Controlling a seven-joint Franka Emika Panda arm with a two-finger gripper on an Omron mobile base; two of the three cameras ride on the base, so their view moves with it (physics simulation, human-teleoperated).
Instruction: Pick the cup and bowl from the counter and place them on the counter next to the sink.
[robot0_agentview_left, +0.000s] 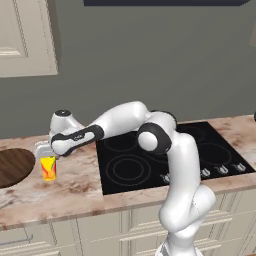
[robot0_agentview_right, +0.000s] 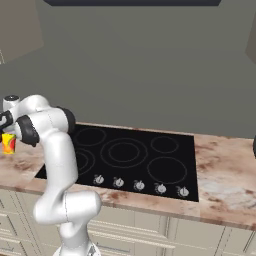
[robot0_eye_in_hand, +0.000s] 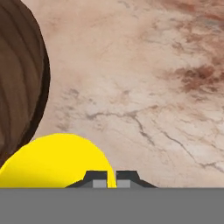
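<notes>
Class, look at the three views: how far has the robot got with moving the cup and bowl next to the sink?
Done: nothing is placed yet; no sink is in view. In hand: the gripper is shut on the rim of the cup, which looks barely lifted, if at all, off the counter. Left: carrying the cup over, then fetching the bowl, which sits beside the cup.

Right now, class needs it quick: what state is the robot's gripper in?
Gripper: shut on the rim of the small yellow cylindrical cup with red-orange blotches.
</notes>
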